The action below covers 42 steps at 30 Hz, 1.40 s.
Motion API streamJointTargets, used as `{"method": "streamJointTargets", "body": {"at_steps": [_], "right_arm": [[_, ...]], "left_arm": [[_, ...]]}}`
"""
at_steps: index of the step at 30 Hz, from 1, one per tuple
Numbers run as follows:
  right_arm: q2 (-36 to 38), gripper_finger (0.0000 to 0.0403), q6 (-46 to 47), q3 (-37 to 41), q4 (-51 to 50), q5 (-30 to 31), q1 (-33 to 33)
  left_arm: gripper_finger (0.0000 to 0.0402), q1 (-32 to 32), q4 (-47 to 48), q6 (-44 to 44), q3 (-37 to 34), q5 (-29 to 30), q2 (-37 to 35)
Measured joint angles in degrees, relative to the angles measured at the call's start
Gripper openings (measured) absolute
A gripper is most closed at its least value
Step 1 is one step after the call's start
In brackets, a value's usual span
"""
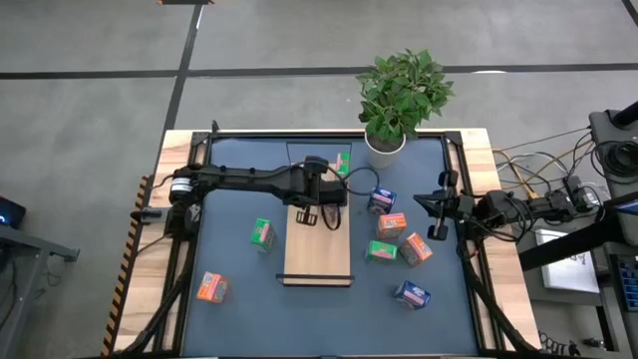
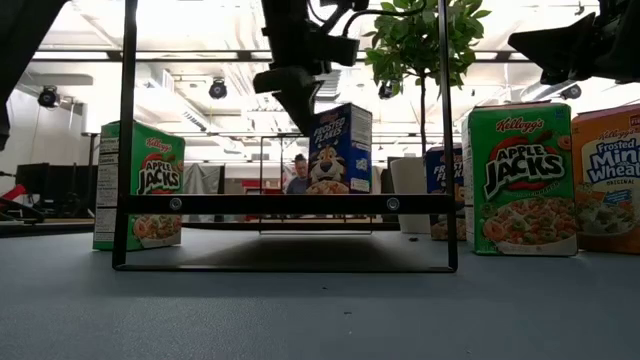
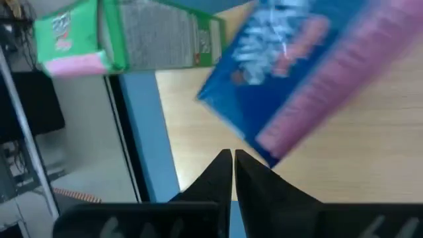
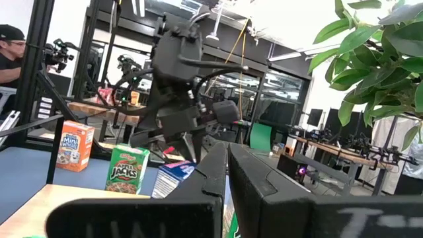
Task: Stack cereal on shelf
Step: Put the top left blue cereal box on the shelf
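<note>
High view: left gripper (image 1: 330,215) over shelf (image 1: 317,261) far end, fingers clenched on nothing visible; blue cereal box (image 3: 297,73) upright w/o grip. Right gripper (image 1: 436,214) idle, clenched.

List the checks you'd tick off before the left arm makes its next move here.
1. Left gripper empty: ok. It is shut with nothing between its fingers, over the far end of the shelf.
2. Frosted Flakes box upright: ok in the low view.
3. That box clear of the left gripper: cannot tell. The two sit very close.
4. Room on the shelf: ok. Its near half is bare wood.
5. Right gripper out of the way: ok. It is shut, by the table's right edge.
6. Next box free to take: ok. The green cereal box to the left of the shelf stands alone.
</note>
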State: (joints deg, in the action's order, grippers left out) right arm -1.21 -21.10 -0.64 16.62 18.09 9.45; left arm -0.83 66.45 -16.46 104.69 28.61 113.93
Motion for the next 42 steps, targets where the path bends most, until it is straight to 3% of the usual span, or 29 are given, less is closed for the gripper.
{"method": "streamJointTargets", "body": {"at_steps": [5,8,10,15,20,30,42], "right_arm": [[0.0,0.0009,0.0,0.0,-0.1,0.0,0.0],[0.0,0.0009,0.0,0.0,-0.1,0.0,0.0],[0.0,0.0009,0.0,0.0,-0.1,0.0,0.0],[0.0,0.0009,0.0,0.0,-0.2,0.0,0.0],[0.0,0.0009,0.0,0.0,-0.2,0.0,0.0],[0.0,0.0009,-0.1,0.0,-0.2,0.0,0.0],[0.0,0.0009,0.0,0.0,-0.1,0.0,0.0]], "left_arm": [[0.0001,0.1,5.4,2.4,0.5,-1.8,-1.4],[0.0001,0.3,6.8,2.7,-0.4,-12.7,-2.9],[0.0001,0.4,4.6,2.6,-1.4,-16.4,-3.1],[0.0001,0.0,-6.1,0.6,-5.8,-12.6,-3.1],[0.0001,-0.3,-13.7,-1.4,-8.9,-1.7,-3.0],[0.0001,-0.2,-13.8,2.2,-9.1,-8.9,-3.1],[0.0001,-0.5,-17.0,2.1,-9.3,-9.7,-2.8]]}}
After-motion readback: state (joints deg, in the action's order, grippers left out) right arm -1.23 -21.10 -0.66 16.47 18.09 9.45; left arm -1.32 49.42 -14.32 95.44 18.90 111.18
